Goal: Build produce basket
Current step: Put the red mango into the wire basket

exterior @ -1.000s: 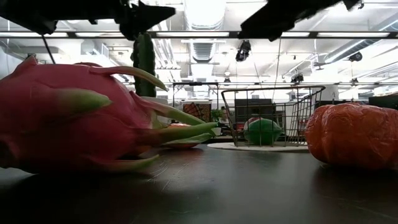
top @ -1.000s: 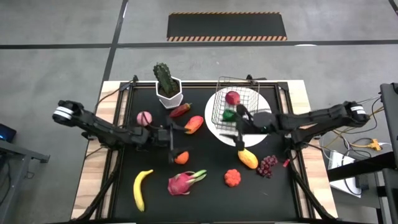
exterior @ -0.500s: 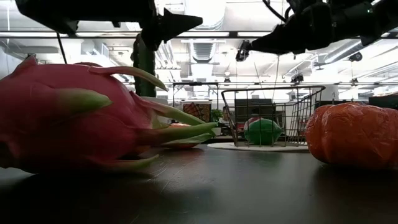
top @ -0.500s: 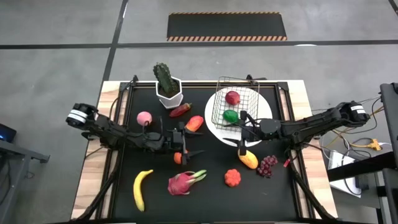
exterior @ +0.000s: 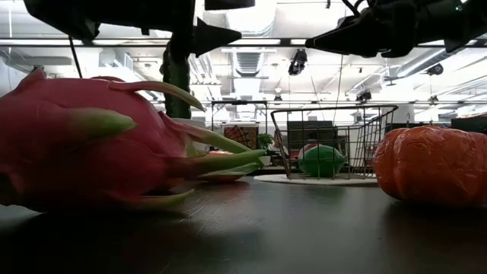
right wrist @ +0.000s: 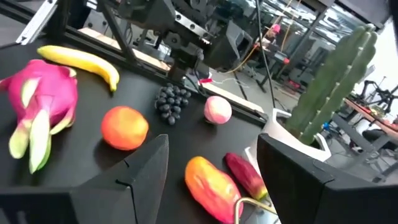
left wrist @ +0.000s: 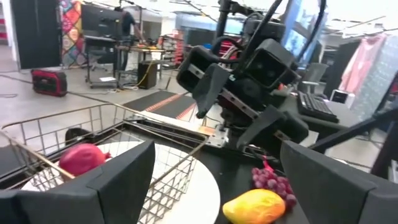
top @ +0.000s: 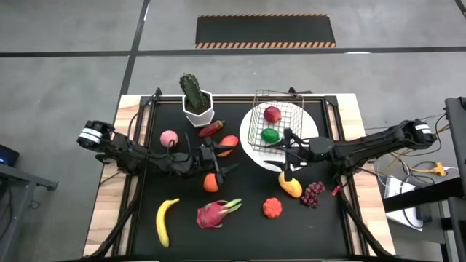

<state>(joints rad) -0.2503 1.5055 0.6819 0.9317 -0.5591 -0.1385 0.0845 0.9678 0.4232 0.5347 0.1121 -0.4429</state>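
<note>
Two sets of open, empty jaws hover: left gripper (top: 218, 168) just above the orange (top: 212, 183), right gripper (top: 286, 166) above the mango (top: 290, 186), both probably light, hard, slippery toys best pinched across their middles.

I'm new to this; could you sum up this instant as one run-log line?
basket: holds pomegranate, lime | left gripper: fingers open, empty, beside orange | right gripper: empty, above mango

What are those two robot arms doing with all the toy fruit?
They are filling the wire basket, which sits on a white plate. A red pomegranate and green lime are already inside. The left end effector, open and empty, hovers by the orange. The right end effector, open and empty, hovers above the mango.
</note>
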